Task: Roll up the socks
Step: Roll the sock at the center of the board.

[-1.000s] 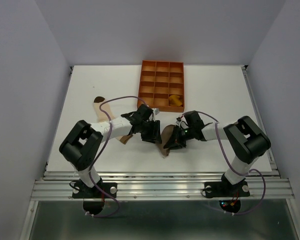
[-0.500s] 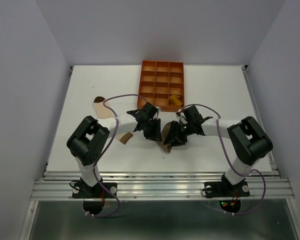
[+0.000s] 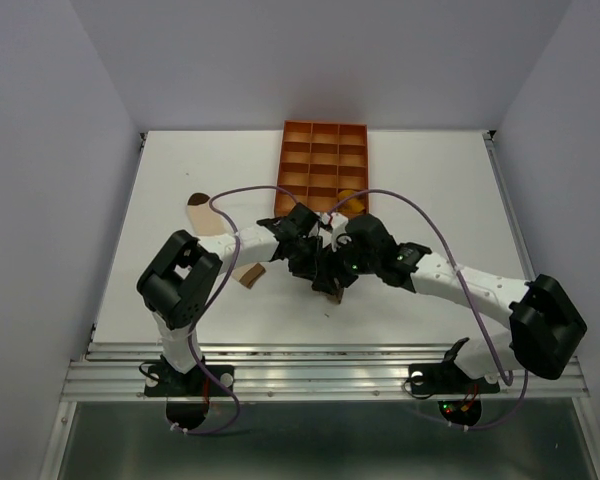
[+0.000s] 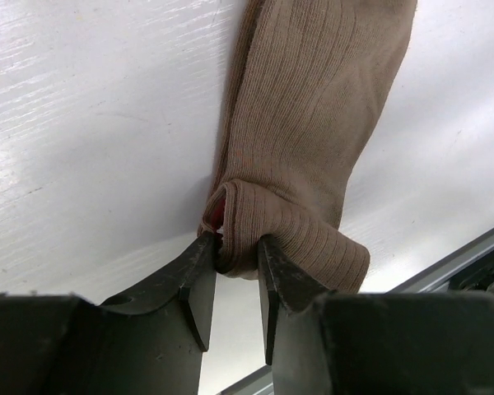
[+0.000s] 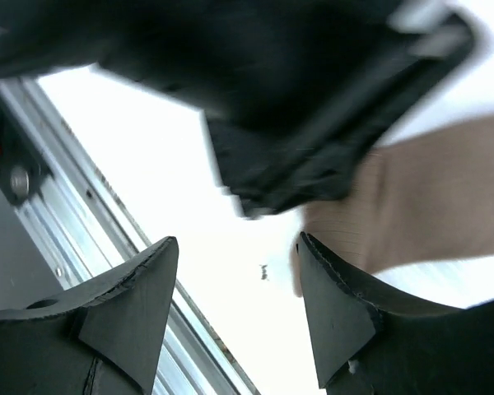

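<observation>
A taupe-brown sock (image 4: 313,107) lies flat on the white table, its near end folded over. My left gripper (image 4: 237,247) is shut on that folded end. In the top view the left gripper (image 3: 305,262) and right gripper (image 3: 338,268) meet over this sock (image 3: 330,293). My right gripper (image 5: 238,240) stands open with only bare table between its fingers; the sock (image 5: 428,197) lies just past its right finger. A cream sock (image 3: 200,212) with a brown toe lies partly under the left arm. The mustard-yellow sock (image 3: 352,201) sits in the tray.
The orange gridded tray (image 3: 310,140) stands at the back centre of the table. The left gripper's black body (image 5: 313,82) sits close below the right gripper. The table's metal front rail (image 5: 58,214) runs just beyond the grippers.
My right gripper has opened, let go of the taupe sock and swung left, close to the left gripper. My left gripper has closed on the sock's folded end.
</observation>
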